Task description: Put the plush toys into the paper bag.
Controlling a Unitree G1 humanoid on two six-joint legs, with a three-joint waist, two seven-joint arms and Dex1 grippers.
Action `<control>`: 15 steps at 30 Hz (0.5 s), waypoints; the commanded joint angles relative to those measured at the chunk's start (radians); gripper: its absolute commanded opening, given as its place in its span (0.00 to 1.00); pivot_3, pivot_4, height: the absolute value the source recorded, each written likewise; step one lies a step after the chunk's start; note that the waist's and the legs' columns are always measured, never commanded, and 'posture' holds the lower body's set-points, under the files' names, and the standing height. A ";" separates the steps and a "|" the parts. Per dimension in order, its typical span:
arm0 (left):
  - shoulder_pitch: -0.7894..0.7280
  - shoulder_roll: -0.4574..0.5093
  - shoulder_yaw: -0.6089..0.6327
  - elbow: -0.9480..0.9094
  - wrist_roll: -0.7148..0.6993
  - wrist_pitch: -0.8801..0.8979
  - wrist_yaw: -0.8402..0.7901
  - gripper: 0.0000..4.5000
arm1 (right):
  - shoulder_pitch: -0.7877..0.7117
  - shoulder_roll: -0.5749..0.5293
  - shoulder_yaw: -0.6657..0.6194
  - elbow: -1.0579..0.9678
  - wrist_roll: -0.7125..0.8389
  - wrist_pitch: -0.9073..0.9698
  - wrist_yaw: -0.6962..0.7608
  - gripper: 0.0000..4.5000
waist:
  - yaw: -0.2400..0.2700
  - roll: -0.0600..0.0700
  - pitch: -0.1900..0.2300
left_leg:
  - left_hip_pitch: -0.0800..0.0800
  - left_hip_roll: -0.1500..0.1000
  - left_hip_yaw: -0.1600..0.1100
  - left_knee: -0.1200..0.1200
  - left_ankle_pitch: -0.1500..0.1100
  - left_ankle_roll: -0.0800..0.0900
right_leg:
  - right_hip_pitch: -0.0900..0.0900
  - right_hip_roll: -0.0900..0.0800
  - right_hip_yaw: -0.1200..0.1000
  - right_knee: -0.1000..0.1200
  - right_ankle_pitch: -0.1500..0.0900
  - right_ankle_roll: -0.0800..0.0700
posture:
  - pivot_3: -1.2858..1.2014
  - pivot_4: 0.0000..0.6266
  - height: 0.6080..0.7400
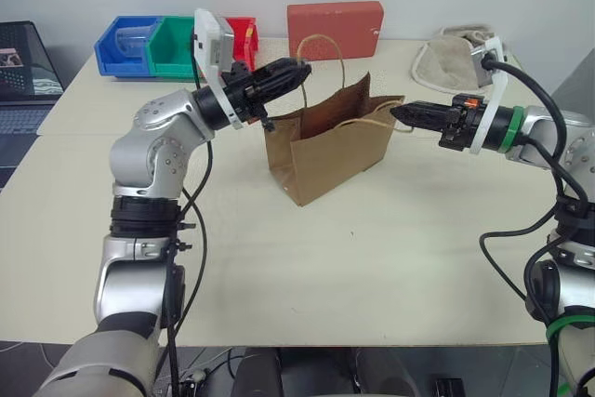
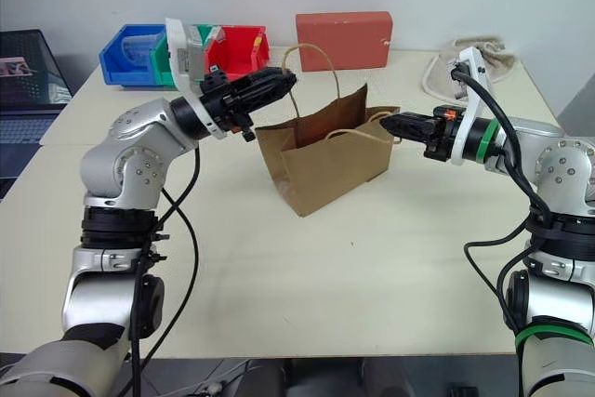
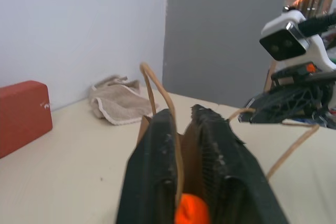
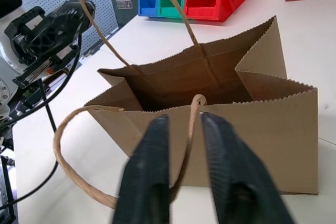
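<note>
Silver metal arm shells with black joint collars and looping black cables; white camera brackets on each wrist; the right arm (image 1: 535,127) wears a green ring.

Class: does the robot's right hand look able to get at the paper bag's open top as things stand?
Probably yes. The right hand is level with the paper bag's rim at one end, fingers apart astride a cord handle; the left hand sits at the other end, and nothing stands between.
</note>
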 commanded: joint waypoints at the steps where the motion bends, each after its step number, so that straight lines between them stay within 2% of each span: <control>1: 0.011 0.052 0.034 -0.053 -0.022 0.023 -0.034 0.49 | -0.020 -0.083 -0.021 -0.072 0.030 -0.040 0.076 0.55 | 0.000 0.001 0.000 | 0.000 0.000 0.000 0.000 0.000 0.000 | 0.000 0.000 0.000 0.000 0.000 0.000 | 0.52 0.24 1.00; 7: 0.045 0.126 0.047 -0.030 0.013 0.004 -0.065 0.90 | 0.034 -0.238 0.009 -0.119 0.003 -0.136 0.229 1.00 | 0.002 0.001 0.001 | 0.000 0.000 0.000 0.000 0.000 0.000 | 0.000 0.000 0.000 -0.001 0.000 0.000 | 0.52 0.24 1.00; 8: 0.058 0.146 0.049 -0.024 0.025 -0.007 -0.074 0.97 | 0.052 -0.271 0.011 -0.122 -0.017 -0.173 0.257 1.00 | 0.002 0.001 0.000 | 0.000 0.000 0.000 0.000 0.000 0.000 | 0.000 0.000 0.000 -0.001 0.000 0.000 | 0.52 0.24 1.00; 9: 0.066 0.159 0.049 -0.018 0.034 -0.015 -0.081 0.98 | 0.063 -0.291 0.013 -0.121 -0.030 -0.201 0.275 1.00 | 0.001 0.001 0.001 | 0.000 0.000 0.000 0.000 0.000 0.000 | 0.000 0.000 0.000 -0.001 0.000 0.000 | 0.52 0.24 1.00; 13: 0.114 0.199 0.056 -0.027 0.030 -0.012 -0.118 0.98 | 0.169 -0.401 0.071 -0.180 -0.134 -0.382 0.388 1.00 | 0.001 0.001 0.001 | 0.000 0.000 0.001 0.000 0.000 0.000 | 0.000 0.000 0.000 -0.001 0.000 0.000 | 0.52 0.24 1.00; 15: 0.166 0.217 0.045 -0.046 0.020 0.004 -0.166 0.98 | 0.201 -0.396 0.059 -0.246 -0.083 -0.374 0.410 1.00 | 0.000 0.001 0.001 | 0.000 0.000 0.001 0.000 0.000 0.000 | 0.000 0.000 0.000 -0.001 0.000 0.000 | 0.52 0.24 1.00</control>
